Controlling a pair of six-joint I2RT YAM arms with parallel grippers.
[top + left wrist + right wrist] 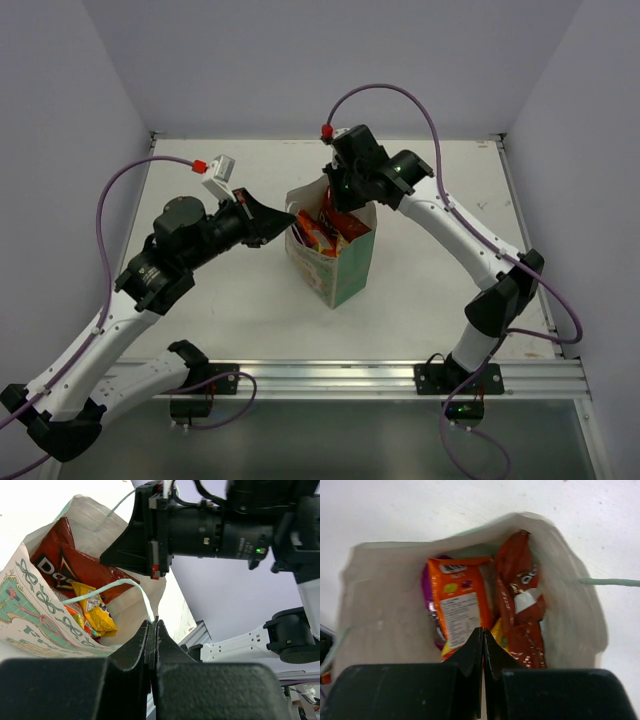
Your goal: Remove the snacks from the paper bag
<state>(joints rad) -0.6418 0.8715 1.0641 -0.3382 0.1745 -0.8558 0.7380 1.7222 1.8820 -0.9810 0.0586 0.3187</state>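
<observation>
On the table the paper bag stands upright, snacks inside. My left gripper pinches its string handle; my right gripper, fingers pressed together, hangs over the orange packet

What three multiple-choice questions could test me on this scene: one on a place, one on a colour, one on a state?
1. Where are the snacks?
A. On the floor
B. In the bag
C. On a shelf

2. What colour is the packet beside the red packet?
A. Orange
B. Blue
C. Black

3. How do the right gripper's jaws stand?
A. Wide open
B. Shut
C. Gripping a cup

Answers:
1. B: the packets show inside the bag's open top.
2. A: an orange packet lies next to the red one.
3. B: the two fingers meet above the packets with no gap.
</observation>
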